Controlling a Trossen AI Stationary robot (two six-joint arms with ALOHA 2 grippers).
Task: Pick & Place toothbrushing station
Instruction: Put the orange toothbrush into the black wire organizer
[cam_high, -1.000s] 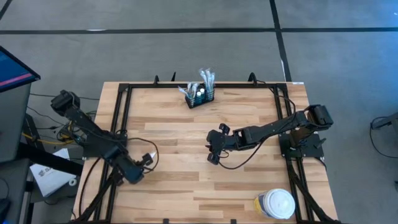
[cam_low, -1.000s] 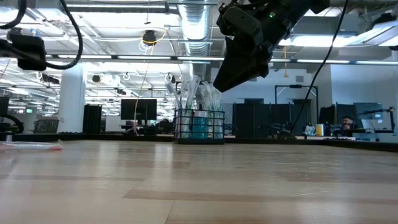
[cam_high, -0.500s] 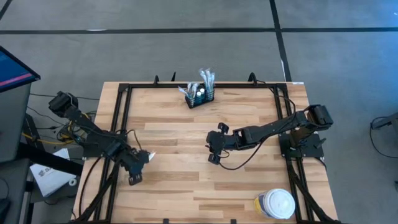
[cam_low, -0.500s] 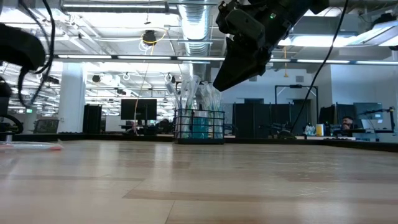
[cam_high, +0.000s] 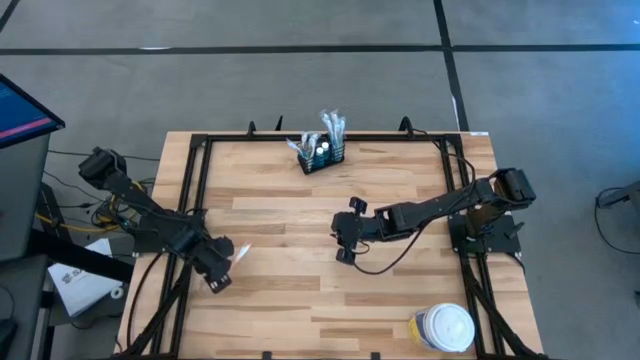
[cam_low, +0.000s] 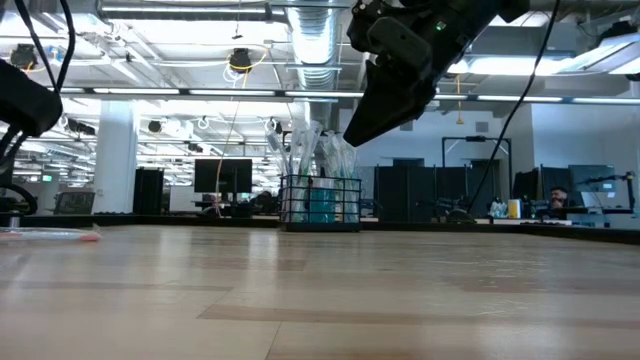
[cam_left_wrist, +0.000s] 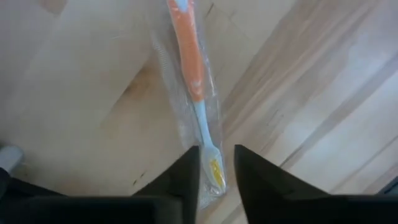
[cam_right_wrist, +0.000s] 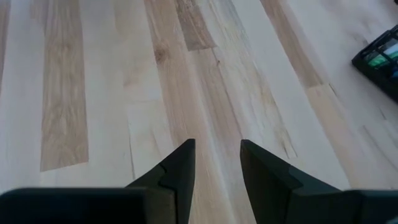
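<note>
From the high view, the light wooden slatted surface (cam_high: 300, 280) carries the small black rectangular open-topped holder (cam_high: 321, 155) near its far edge, about midway along it, packed with upright wrapped items. The left gripper (cam_high: 222, 268) sits low at the left side of the surface, beside a thin wrapped toothbrush (cam_high: 241, 253) that lies flat on the wood. The right gripper (cam_high: 345, 232) hangs over the middle of the surface, well apart from the holder. A round white-lidded jar with a yellow label (cam_high: 441, 328) stands at the near right corner.

In the low view, the holder (cam_low: 321, 203) stands upright at the far end of the surface, clear wrapped items rising from it. The right gripper (cam_low: 385, 100) hangs above it in the picture, off the wood. The toothbrush (cam_low: 50, 235) lies flat far off at the left.

The left wrist view shows the orange-and-pale-blue toothbrush in its clear plastic wrap (cam_left_wrist: 193, 74) lying on the wood, one end reaching into the gap of the left gripper (cam_left_wrist: 216, 171); its jaws stand slightly apart on either side and do not pinch the wrap.

The right wrist view shows the right gripper (cam_right_wrist: 217, 165) with jaws parted and holding nothing over bare boards, a corner of the black holder (cam_right_wrist: 380, 59) at the edge.
</note>
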